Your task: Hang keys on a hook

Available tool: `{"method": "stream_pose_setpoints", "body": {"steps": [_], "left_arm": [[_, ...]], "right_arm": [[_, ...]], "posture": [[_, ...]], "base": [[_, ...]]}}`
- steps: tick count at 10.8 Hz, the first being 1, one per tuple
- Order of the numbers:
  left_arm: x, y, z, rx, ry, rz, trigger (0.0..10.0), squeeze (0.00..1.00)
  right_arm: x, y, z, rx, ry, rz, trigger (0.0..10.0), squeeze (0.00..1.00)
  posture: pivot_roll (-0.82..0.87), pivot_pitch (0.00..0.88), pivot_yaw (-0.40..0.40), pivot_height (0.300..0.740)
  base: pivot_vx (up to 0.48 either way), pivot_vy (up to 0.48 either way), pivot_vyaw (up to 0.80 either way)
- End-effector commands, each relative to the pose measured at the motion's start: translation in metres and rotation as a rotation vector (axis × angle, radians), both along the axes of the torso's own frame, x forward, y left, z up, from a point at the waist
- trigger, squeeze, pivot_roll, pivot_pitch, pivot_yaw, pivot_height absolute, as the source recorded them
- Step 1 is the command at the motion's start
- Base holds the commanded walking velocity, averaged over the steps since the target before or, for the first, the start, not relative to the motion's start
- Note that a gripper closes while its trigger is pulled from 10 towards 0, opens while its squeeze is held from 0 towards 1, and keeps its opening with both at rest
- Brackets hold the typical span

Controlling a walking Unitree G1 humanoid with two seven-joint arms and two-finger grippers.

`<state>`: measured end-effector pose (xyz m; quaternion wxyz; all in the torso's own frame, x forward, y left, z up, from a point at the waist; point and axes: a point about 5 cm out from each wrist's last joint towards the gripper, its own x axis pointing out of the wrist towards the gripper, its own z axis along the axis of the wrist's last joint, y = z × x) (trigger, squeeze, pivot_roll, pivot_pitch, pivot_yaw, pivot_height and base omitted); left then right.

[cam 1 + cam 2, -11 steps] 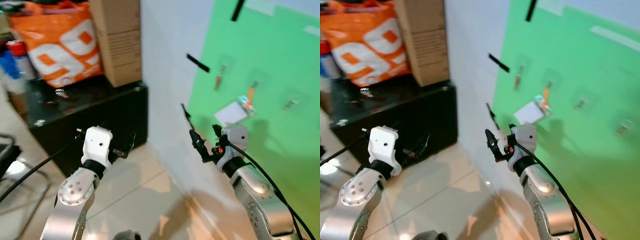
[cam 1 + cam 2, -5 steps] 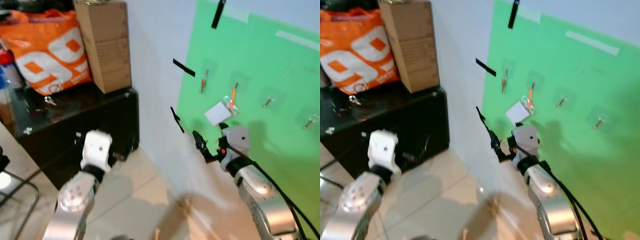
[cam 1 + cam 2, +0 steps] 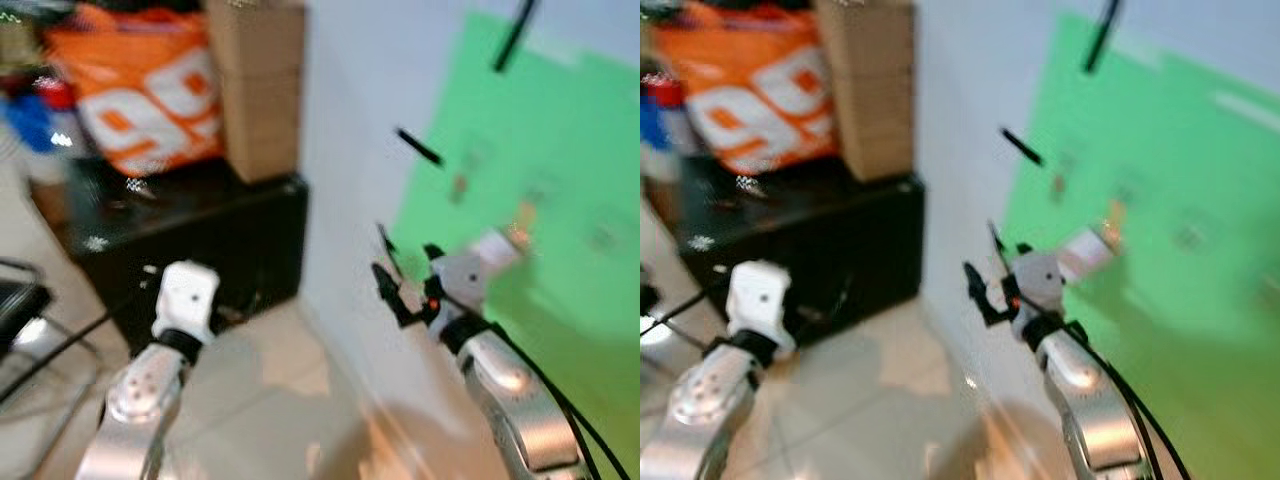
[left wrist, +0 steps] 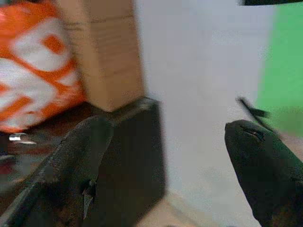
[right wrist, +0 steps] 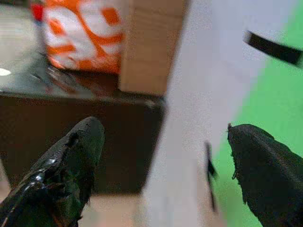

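Observation:
The pictures are blurred by motion. A small shiny bunch of keys [image 3: 128, 185] lies on top of the black cabinet [image 3: 215, 245], beside the orange bag; it is also a glint in the left wrist view, keys [image 4: 19, 138]. On the wall to the right hangs a green board [image 3: 560, 150] with several small hooks [image 3: 460, 185], too smeared to make out, and a white card [image 3: 495, 243]. My left gripper [image 4: 165, 156] is open and empty, low in front of the cabinet. My right gripper [image 5: 161, 156] is open and empty, close to the wall near the board's lower left corner.
An orange bag [image 3: 150, 90] and a tall cardboard box [image 3: 255, 85] stand on the cabinet, with a blue bottle [image 3: 25, 125] further left. A dark chair edge [image 3: 20, 300] is at the far left. Black tape strips [image 3: 420, 147] mark the wall. Tiled floor [image 3: 270, 400] lies below.
The whole picture has swung and gone blurrier, so the camera has moved; cabinet and board sit further right than half a second ago. Both arms keep the same raised pose, fingers apart.

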<state>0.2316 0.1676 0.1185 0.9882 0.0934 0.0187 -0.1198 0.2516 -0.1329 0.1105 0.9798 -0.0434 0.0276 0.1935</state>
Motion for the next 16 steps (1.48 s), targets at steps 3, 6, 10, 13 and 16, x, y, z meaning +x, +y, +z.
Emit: {"method": "stream_pose_setpoints", "body": {"steps": [3, 6, 10, 13, 16], "left_arm": [[0.002, -0.006, 0.003, 0.01, -0.01, -0.023, 10.0, 0.0], [0.005, -0.005, 0.003, 0.056, -0.023, -0.026, 10.0, 0.0], [0.007, -0.005, 0.003, 0.051, -0.021, -0.032, 10.0, 0.0], [0.01, -0.009, 0.002, 0.043, -0.02, -0.05, 10.0, 0.0], [0.012, -0.012, 0.002, 0.039, -0.025, -0.059, 10.0, 0.0]], "right_arm": [[0.003, -0.013, -0.002, -0.023, 0.02, -0.047, 10.0, 1.0], [0.001, -0.021, -0.004, -0.012, 0.055, -0.072, 10.0, 1.0], [-0.007, -0.029, -0.01, -0.003, 0.095, -0.108, 10.0, 1.0], [-0.009, -0.03, -0.009, -0.029, 0.086, -0.081, 10.0, 1.0], [-0.009, -0.029, -0.009, -0.022, 0.102, -0.056, 10.0, 1.0]], "posture": [[0.01, 0.0, -0.023, 0.74], [0.01, 0.0, -0.028, 0.74], [-0.01, 0.0, -0.012, 0.74], [-0.02, 0.0, 0.002, 0.74], [-0.02, 0.0, -0.001, 0.74]], "base": [[0.347, 0.0, 0.16], [0.34, 0.0, 0.0], [0.332, 0.0, 0.0], [0.333, 0.0, 0.27], [0.331, 0.0, 0.8]]}}
